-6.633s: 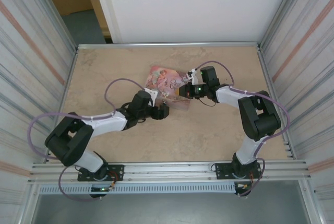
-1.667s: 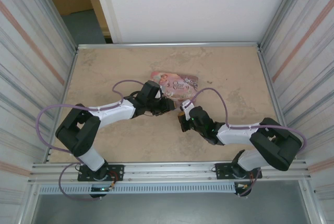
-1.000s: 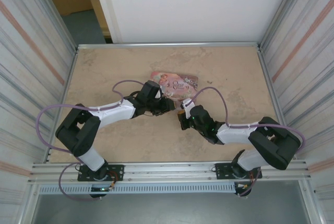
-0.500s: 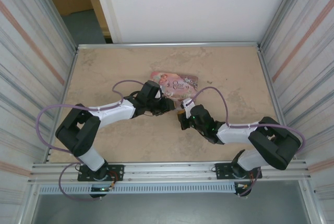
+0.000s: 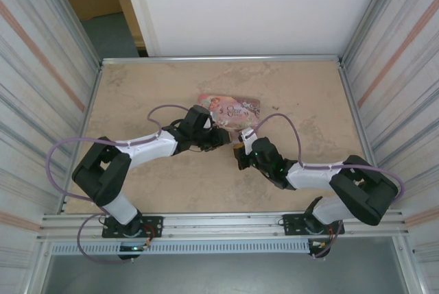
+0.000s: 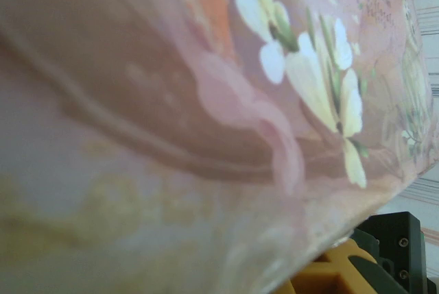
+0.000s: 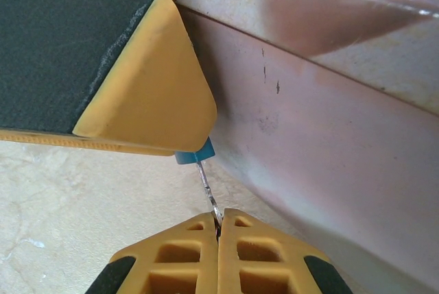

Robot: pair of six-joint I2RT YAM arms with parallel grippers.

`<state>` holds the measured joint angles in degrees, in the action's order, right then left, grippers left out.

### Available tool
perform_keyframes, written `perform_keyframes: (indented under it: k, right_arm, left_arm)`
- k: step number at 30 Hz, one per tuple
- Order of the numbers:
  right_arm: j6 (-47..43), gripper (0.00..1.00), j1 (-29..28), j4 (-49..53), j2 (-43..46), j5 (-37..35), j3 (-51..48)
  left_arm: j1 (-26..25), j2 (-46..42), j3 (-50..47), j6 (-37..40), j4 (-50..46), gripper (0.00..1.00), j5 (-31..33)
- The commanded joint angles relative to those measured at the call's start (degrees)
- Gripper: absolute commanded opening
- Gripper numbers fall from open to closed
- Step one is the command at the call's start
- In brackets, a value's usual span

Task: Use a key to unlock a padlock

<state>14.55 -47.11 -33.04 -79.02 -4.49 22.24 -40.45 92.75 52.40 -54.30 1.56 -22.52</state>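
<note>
On the beige marbled table (image 5: 137, 95): both my arms reach toward its middle.
Pink illustrated tin box (image 5: 232, 110): lies at mid-table, just beyond both end effectors.
Left end effector (image 5: 222, 138): at the tin's near edge; it stands slightly open.
Right end effector (image 7: 219, 222): fingertips pressed together on a thin silver key (image 7: 208, 194).
Tiny padlock (image 7: 194, 154): only its teal part shows, under my left yellow fingertip (image 7: 147, 81), beside the tin's wall, meeting the key's far end.

One pink tin (image 5: 233, 110) is counted on one table (image 5: 137, 88), one padlock (image 7: 194, 154), one key (image 7: 208, 197), two grippers are counted, left gripper (image 5: 221, 137), right gripper (image 7: 219, 222)
</note>
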Motion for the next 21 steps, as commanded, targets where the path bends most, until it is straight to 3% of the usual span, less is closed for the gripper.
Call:
perform_keyframes:
  k: [1, 11, 21]
  right_arm:
    - [0.8, 0.0, 0.3, -5.1, 0.6, -0.3, -0.1]
    - [-1.6, 0.0, 0.7, -8.8, -2.2, -1.5, 1.2]
    - [-4.6, 0.0, 3.2, -9.9, -3.6, 4.9, 6.0]
  left_arm:
    - [-0.3, -2.5, 2.2, -1.1, 2.1, 0.06, -3.0]
    - [-0.3, -3.9, 3.3, -0.3, -0.3, 0.06, -4.8]
    - [-0.3, -4.2, 5.3, -0.1, -2.3, 0.06, -8.1]
